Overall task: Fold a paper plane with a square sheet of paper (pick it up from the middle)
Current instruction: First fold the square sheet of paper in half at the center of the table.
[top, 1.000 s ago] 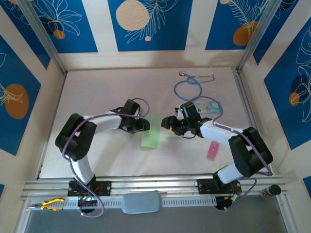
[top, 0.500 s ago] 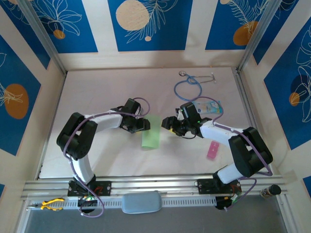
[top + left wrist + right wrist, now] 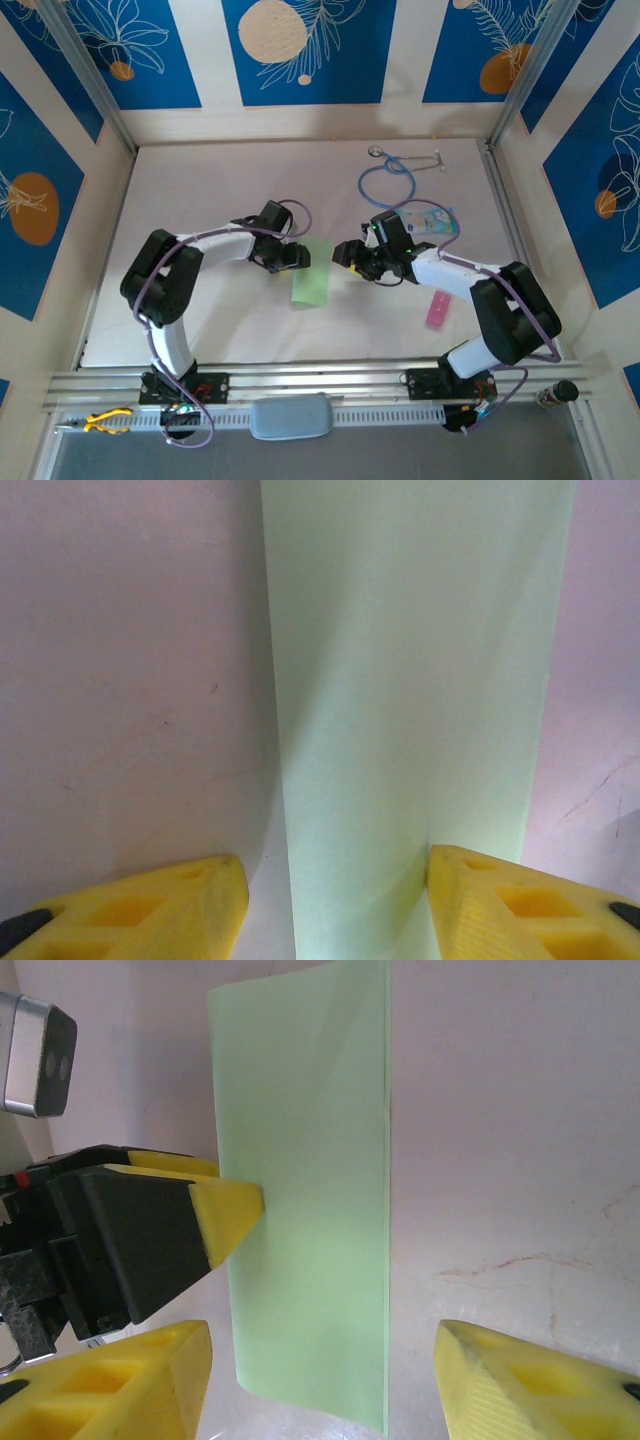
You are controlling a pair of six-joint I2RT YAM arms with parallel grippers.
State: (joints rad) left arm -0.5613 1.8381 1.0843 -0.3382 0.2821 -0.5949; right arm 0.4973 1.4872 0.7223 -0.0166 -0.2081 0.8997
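The square sheet of paper [image 3: 311, 275] lies on the table as a narrow light-green rectangle, folded in half lengthwise, between the two arms. My left gripper [image 3: 296, 257] is at its upper left edge, open. In the left wrist view, the paper [image 3: 410, 680] runs up between the yellow fingers, and the right fingertip [image 3: 470, 880] touches it. My right gripper [image 3: 346, 252] stands open just right of the paper. In the right wrist view the paper [image 3: 305, 1210] lies between its jaws [image 3: 320, 1370], with the left gripper's fingertip [image 3: 228, 1208] on the far edge.
A blue stethoscope [image 3: 388, 180] and a teal-and-white card [image 3: 432, 222] lie behind the right arm. A small pink strip [image 3: 438, 308] rests beside its forearm. Yellow pliers [image 3: 100, 420] and a grey pad [image 3: 290, 417] sit on the front rail. Patterned walls close in three sides.
My left gripper has stayed at the paper's edge, and its jaws have widened a little. The right gripper and the paper have barely moved.
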